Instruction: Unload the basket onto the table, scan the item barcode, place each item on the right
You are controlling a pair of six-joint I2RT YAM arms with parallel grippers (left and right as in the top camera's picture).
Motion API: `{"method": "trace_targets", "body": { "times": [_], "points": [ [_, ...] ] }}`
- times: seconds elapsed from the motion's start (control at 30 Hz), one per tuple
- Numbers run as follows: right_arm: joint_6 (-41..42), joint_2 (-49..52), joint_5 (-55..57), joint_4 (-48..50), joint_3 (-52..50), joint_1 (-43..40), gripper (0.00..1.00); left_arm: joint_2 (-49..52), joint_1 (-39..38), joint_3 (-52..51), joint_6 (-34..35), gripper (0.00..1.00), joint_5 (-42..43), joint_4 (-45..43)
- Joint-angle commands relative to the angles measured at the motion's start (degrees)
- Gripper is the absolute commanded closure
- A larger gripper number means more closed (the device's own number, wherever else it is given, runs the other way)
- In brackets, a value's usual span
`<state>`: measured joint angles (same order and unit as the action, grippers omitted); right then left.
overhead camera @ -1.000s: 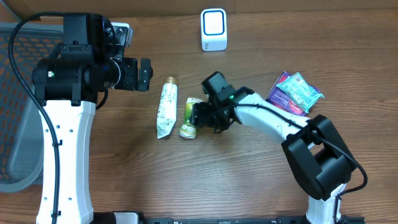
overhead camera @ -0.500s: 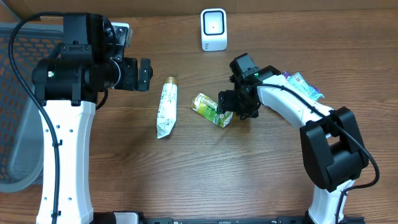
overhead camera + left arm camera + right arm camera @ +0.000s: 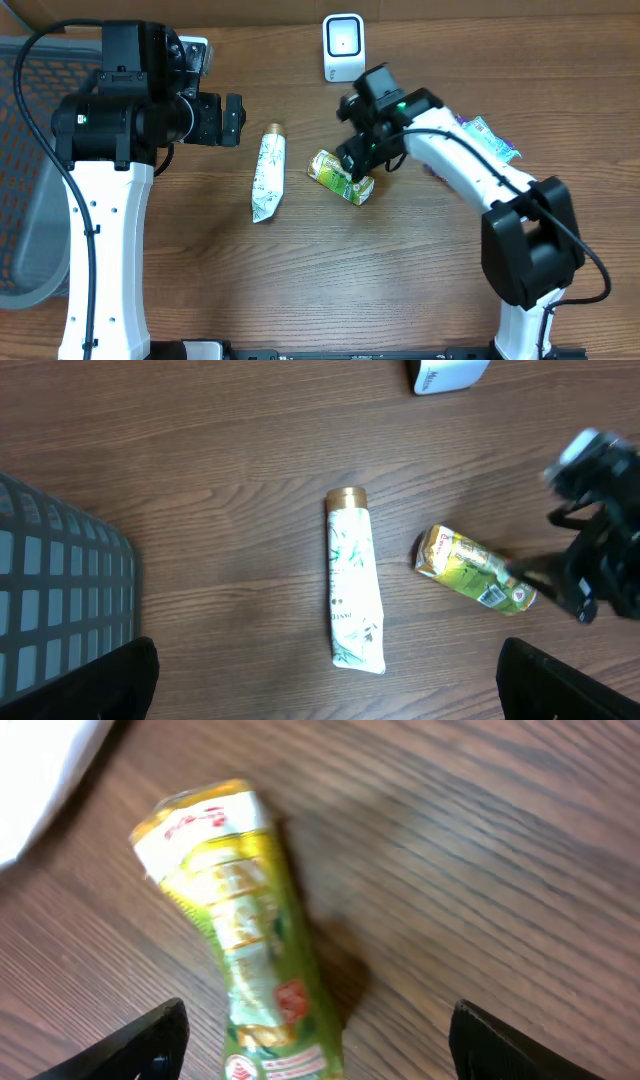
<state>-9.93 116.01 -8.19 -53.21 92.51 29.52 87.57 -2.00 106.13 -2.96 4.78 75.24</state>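
The item, a green and yellow drink packet (image 3: 340,176), lies on its side on the wooden table, to the right of a white tube. My right gripper (image 3: 355,158) hovers just above the packet's right end, open, holding nothing. In the right wrist view the packet (image 3: 255,945) lies on the wood between the spread fingers (image 3: 150,1040), untouched. The white scanner (image 3: 343,47) stands at the table's far edge. My left gripper (image 3: 232,120) hangs open at the left, well away; in its view the packet (image 3: 475,570) is at the right. I cannot make out a barcode.
A white tube with a gold cap (image 3: 266,175) lies left of the packet. Purple and teal packets (image 3: 476,147) sit at the right, behind the right arm. A grey mesh basket (image 3: 25,200) stands at the left edge.
The right gripper carried the green packet rightward away from the tube, laid it on the table and opened. It has since drawn back toward the scanner. The left arm has not moved.
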Motion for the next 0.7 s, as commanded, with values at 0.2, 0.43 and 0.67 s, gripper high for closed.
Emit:
{"method": "trace_targets", "body": {
  "times": [0.2, 0.43, 0.67],
  "points": [
    [-8.76, 0.2, 17.33, 5.07, -6.67, 10.32, 0.16, 0.17, 0.09, 0.48, 0.37, 0.0, 0.61, -0.07],
    [-8.76, 0.87, 17.79, 6.73, -9.7, 10.38, 0.21, 0.17, 0.09, 0.48, 0.37, 0.0, 0.63, -0.07],
    [-8.26, 0.87, 17.73, 7.39, -9.97, 10.38, 0.39, 0.17, 0.09, 0.48, 0.37, 0.0, 0.63, -0.07]
  ]
}}
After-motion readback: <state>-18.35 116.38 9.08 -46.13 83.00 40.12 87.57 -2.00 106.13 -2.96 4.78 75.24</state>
